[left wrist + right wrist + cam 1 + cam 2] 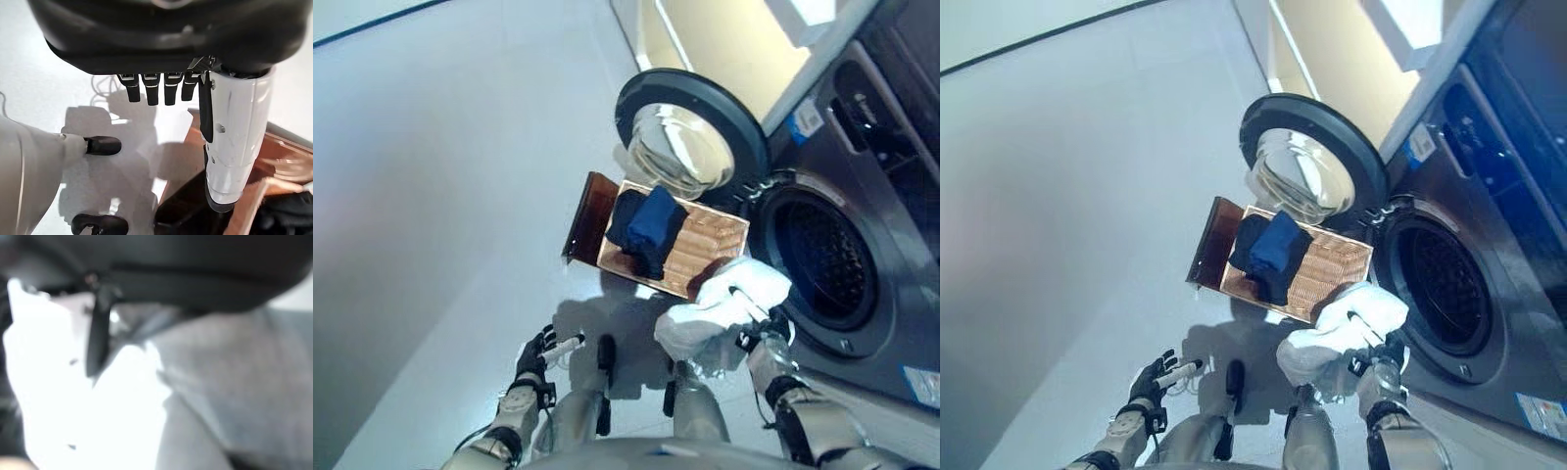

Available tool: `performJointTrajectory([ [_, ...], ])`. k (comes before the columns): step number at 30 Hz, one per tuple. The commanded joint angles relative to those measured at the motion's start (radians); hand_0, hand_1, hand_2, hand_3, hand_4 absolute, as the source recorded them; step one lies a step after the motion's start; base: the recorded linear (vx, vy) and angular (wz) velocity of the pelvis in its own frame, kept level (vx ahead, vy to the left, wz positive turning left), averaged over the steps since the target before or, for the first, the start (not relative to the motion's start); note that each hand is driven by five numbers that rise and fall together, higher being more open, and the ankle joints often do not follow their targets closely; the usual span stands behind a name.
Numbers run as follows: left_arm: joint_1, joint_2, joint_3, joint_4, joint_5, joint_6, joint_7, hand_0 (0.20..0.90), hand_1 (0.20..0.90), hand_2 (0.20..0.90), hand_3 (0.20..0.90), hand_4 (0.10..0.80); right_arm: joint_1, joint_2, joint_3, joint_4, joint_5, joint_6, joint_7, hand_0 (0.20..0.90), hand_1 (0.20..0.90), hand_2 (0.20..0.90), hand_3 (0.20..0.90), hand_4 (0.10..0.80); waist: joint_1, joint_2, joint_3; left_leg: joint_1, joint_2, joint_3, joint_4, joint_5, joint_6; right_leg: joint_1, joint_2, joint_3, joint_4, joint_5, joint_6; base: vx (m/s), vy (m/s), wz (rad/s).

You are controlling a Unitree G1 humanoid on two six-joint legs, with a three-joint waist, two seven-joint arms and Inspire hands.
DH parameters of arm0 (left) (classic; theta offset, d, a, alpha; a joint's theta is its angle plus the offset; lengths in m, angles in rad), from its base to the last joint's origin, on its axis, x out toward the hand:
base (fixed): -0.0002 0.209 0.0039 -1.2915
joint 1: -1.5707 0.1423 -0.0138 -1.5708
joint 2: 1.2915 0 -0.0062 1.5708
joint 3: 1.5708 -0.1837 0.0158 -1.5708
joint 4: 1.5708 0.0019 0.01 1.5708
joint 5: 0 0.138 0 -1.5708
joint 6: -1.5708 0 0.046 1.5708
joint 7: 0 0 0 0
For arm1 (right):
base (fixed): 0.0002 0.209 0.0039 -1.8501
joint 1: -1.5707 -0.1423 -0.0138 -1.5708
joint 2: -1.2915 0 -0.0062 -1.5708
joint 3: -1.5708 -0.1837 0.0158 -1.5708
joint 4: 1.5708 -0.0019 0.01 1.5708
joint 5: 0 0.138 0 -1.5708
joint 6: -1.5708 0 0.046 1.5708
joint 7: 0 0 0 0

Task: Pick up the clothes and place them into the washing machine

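My right hand (766, 331) is shut on a white cloth (720, 308) and holds it up between the wicker basket (710, 245) and the washing machine's open drum (822, 264). The cloth bunches over the hand and hangs toward the floor; up close it shows in the right wrist view (73, 396). Dark blue clothes (646, 227) lie in the basket's left half. My left hand (536, 358) hangs low over the floor, fingers relaxed and empty; its fingers (151, 88) and white-covered thumb show in the left wrist view.
The machine's round glass door (690, 137) stands swung open beyond the basket. The basket rests on a low dark brown box (587, 215). Grey floor spreads to the left. A pale wall panel (724, 49) stands behind the door.
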Motion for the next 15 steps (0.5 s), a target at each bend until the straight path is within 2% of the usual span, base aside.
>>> performJointTrajectory([
  [1,-0.007,-0.005,0.002,0.031,-0.049,-0.054,0.013,0.9,0.9,0.9,0.9,0.8,-0.042,0.001,-0.052,-0.061,0.215,-0.144,0.05,0.2,0.2,0.2,0.2,0.3,0.002,0.05,-0.011,0.023,0.003,-0.011,-0.008,-0.022,-0.094,0.048,-0.002,0.021,-0.003,-0.009,0.032,0.01,-0.013,-0.22],
  [4,-0.004,-0.018,-0.02,0.011,-0.065,-0.06,0.01,0.9,0.9,0.9,0.9,0.8,-0.066,-0.014,-0.096,-0.065,0.293,-0.172,0.055,0.2,0.2,0.2,0.2,0.3,-0.006,0.068,-0.007,0.018,0.003,-0.001,-0.008,-0.024,-0.095,0.036,-0.003,0.031,-0.003,-0.008,0.032,0.004,-0.008,-0.11],
  [7,-0.003,-0.024,-0.049,0.001,-0.067,-0.06,0.004,0.9,0.9,0.9,0.9,0.8,-0.123,-0.065,-0.121,-0.046,0.313,-0.177,0.046,0.2,0.2,0.2,0.2,0.3,-0.003,0.087,-0.001,0.01,0.001,0.004,-0.008,-0.023,-0.097,0.021,-0.002,0.044,-0.003,-0.008,0.031,0.006,-0.018,-0.07],
  [12,-0.003,-0.031,-0.081,-0.016,-0.073,-0.059,-0.011,0.9,0.9,0.9,0.9,0.8,-0.229,-0.171,-0.173,0.007,0.349,-0.185,0.024,0.2,0.2,0.2,0.2,0.3,0.007,0.121,0.008,-0.014,0.0,0.001,-0.008,-0.017,-0.106,-0.001,-0.005,0.044,-0.001,-0.01,0.028,0.014,-0.042,0.05],
  [15,0.015,-0.023,-0.109,-0.059,-0.072,-0.059,-0.029,0.9,0.9,0.9,0.9,0.8,-0.311,-0.281,-0.172,0.028,0.322,-0.166,0.02,0.2,0.2,0.2,0.2,0.3,0.018,0.147,0.016,-0.04,0.002,-0.005,-0.008,-0.005,-0.121,-0.027,-0.007,0.043,0.002,-0.011,0.024,0.002,-0.079,0.1],
])
